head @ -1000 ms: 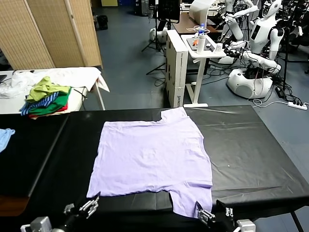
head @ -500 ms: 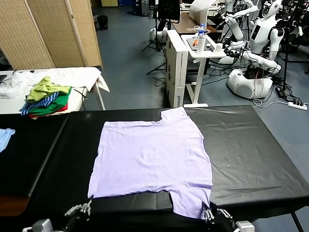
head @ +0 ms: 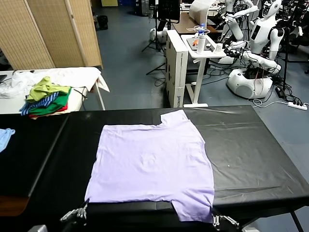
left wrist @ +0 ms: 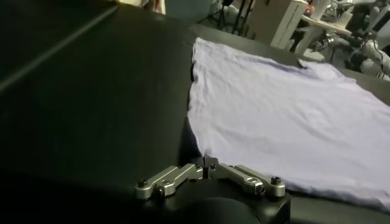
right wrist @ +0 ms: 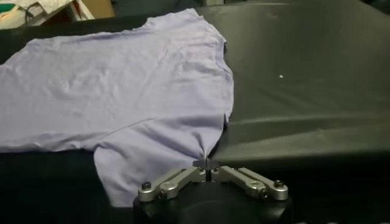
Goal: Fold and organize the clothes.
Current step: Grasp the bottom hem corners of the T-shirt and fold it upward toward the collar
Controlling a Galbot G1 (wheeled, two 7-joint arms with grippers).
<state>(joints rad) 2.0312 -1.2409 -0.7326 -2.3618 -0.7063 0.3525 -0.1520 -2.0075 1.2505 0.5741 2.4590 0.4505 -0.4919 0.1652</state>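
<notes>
Left pincer (left wrist: 206,172) and right pincer (right wrist: 208,173) both clamped on T-shirt (head: 152,162) corners.

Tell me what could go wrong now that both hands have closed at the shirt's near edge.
1. The left hand pinches only the very corner of the shirt; that thin bite could slip once lifted.
2. The right hand grips a bunched tip of the near sleeve, so the fabric may stay creased and fold unevenly.
3. The shirt lies close to the table's near edge; an uneven pull could drag it over.
</notes>
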